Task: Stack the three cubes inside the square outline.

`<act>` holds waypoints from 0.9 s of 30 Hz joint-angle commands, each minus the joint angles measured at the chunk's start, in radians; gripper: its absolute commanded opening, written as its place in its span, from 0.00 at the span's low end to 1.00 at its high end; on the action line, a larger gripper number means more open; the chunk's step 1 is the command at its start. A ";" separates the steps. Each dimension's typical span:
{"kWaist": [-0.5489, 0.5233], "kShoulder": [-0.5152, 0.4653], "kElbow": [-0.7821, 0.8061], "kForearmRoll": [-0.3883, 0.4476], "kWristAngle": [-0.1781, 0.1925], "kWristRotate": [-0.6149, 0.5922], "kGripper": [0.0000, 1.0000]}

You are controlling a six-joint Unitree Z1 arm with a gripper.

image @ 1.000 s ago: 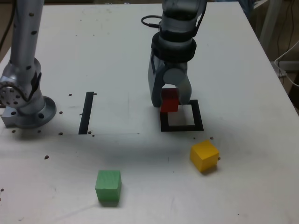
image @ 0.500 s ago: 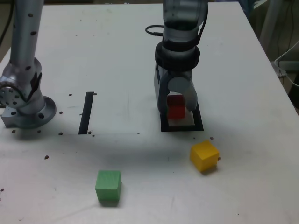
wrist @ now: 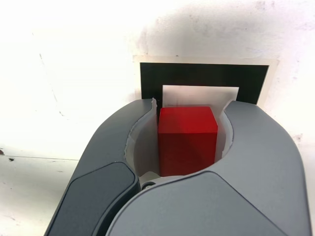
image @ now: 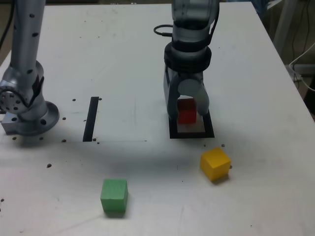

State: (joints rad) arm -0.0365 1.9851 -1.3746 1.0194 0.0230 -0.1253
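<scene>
- The claw [image: 187,112] grips the red cube [image: 186,111], its jaws closed against two opposite faces of the cube; the wrist view shows the red cube [wrist: 187,139] seated deep between them.
- The red cube hangs over the square outline [image: 191,133], toward its 12 o'clock edge in the exterior view. Whether it already touches the table [image: 128,59] I cannot tell; it looks low, close to the white centre.
- The relation the next move turns on: the outline's white centre [wrist: 200,96] lies straight beneath and slightly ahead of the cube in the wrist view, with the cube's faces roughly parallel to the tape sides. My judgement is that a short descent and a release is all that remains for this first block, perhaps with a small nudge toward the middle.
- The yellow cube [image: 215,163] sits on the table just off the outline's corner, at about 5 o'clock from it in the exterior view, turned slightly askew.
- The green cube [image: 114,196] lies well apart, at about 7 o'clock from the outline.
- The yellow cube is the nearer pick after release.
- A thin black strip [image: 91,118] lies well off at 9 o'clock, near the arm's base [image: 27,110].
</scene>
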 commanded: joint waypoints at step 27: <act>-0.039 -0.087 -0.017 0.089 0.021 -0.010 0.99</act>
State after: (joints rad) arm -0.0604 1.9164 -1.3806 1.1004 0.0391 -0.1206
